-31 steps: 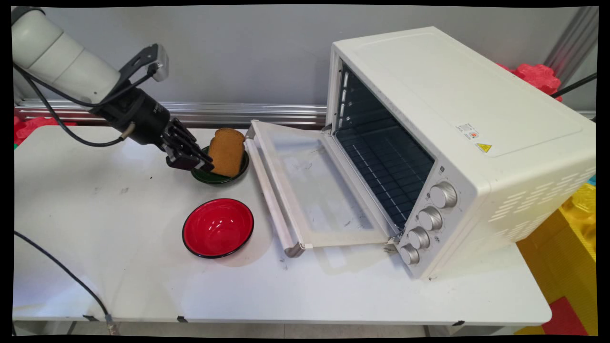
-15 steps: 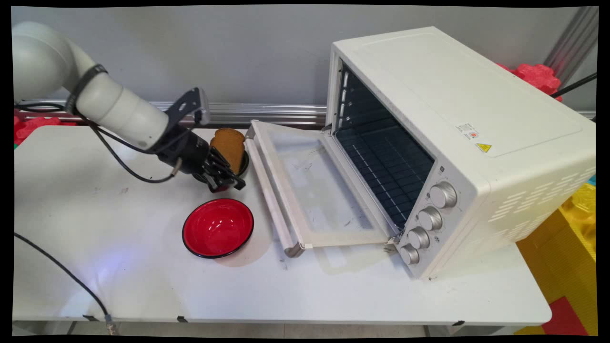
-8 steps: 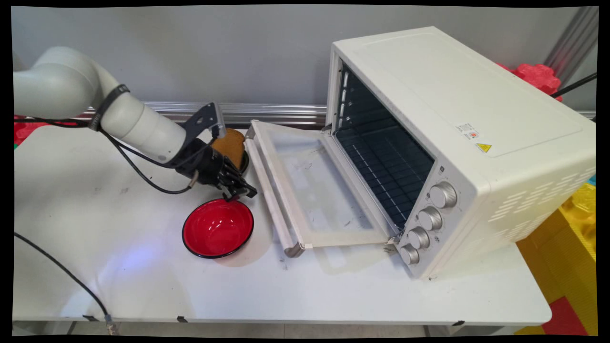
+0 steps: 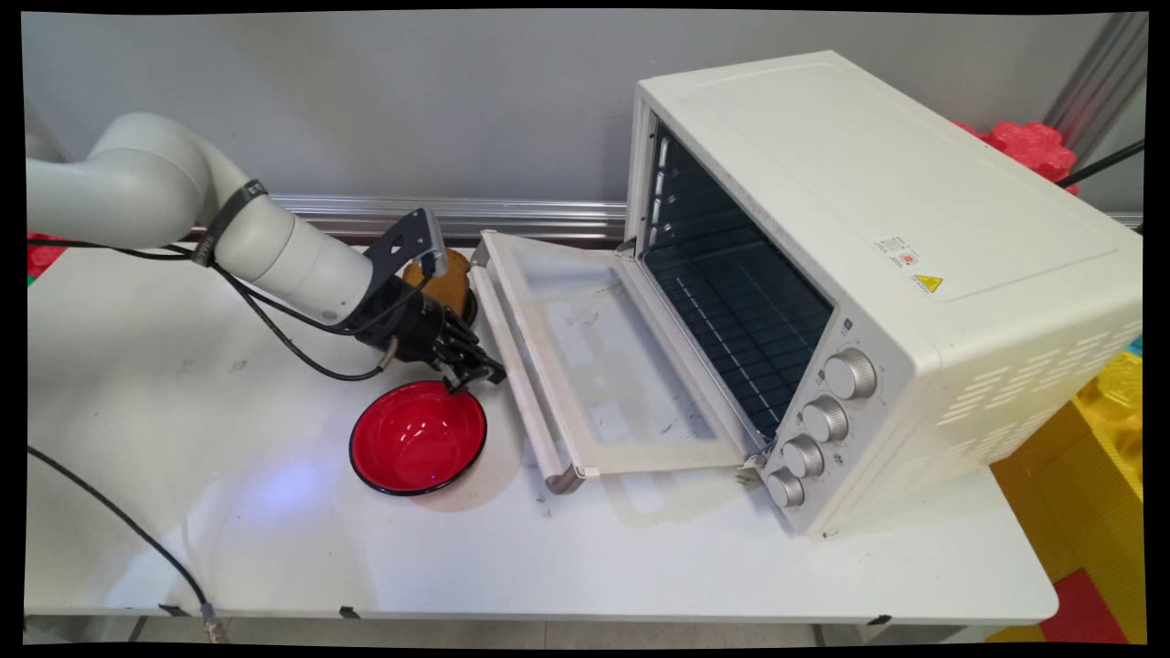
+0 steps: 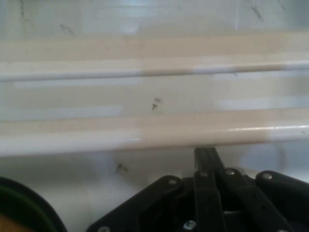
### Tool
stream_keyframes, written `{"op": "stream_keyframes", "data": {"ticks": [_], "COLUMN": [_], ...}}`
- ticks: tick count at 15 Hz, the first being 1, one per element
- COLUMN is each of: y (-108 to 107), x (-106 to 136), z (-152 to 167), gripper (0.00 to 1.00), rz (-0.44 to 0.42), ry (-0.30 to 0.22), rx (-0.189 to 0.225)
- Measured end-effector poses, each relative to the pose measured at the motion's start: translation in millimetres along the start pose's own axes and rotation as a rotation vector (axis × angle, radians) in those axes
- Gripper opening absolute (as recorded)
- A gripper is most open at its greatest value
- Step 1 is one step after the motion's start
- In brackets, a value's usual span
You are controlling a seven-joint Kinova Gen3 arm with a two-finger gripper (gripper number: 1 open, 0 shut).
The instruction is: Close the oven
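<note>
- My gripper (image 4: 480, 375) sits low over the table (image 4: 183, 384), just past the far rim of the red bowl (image 4: 418, 437) and pointed at the toaster oven's (image 4: 877, 274) handle (image 4: 519, 379).
- Claw looks pinched together, nothing in it: the hand view shows the two fingers (image 5: 206, 159) side by side with no gap I can make out.
- Hand view is filled by the handle bar (image 5: 154, 137) running straight across, so I'm squared up to it, close but not touching.
- Oven door (image 4: 603, 356) is dropped fully open, lying almost flat, which puts the handle down near table height.
- Toast slice (image 4: 445, 279) stands propped in the dark green dish (image 4: 469, 311) behind my wrist, mostly hidden by the arm.
- Dish rim (image 5: 24, 205) shows at the hand view's lower left.
- Oven cavity looks empty, rack visible.
</note>
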State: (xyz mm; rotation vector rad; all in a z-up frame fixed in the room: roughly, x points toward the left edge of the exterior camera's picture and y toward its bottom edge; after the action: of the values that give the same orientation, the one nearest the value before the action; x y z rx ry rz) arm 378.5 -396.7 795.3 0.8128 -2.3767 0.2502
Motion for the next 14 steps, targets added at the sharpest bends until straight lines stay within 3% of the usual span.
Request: {"op": "stream_keyframes", "data": {"ticks": [14], "y": [-2], "x": [18], "z": [-9], "gripper": [0.0], "rz": [0.0], "ry": [0.092], "rx": [0.004]}}
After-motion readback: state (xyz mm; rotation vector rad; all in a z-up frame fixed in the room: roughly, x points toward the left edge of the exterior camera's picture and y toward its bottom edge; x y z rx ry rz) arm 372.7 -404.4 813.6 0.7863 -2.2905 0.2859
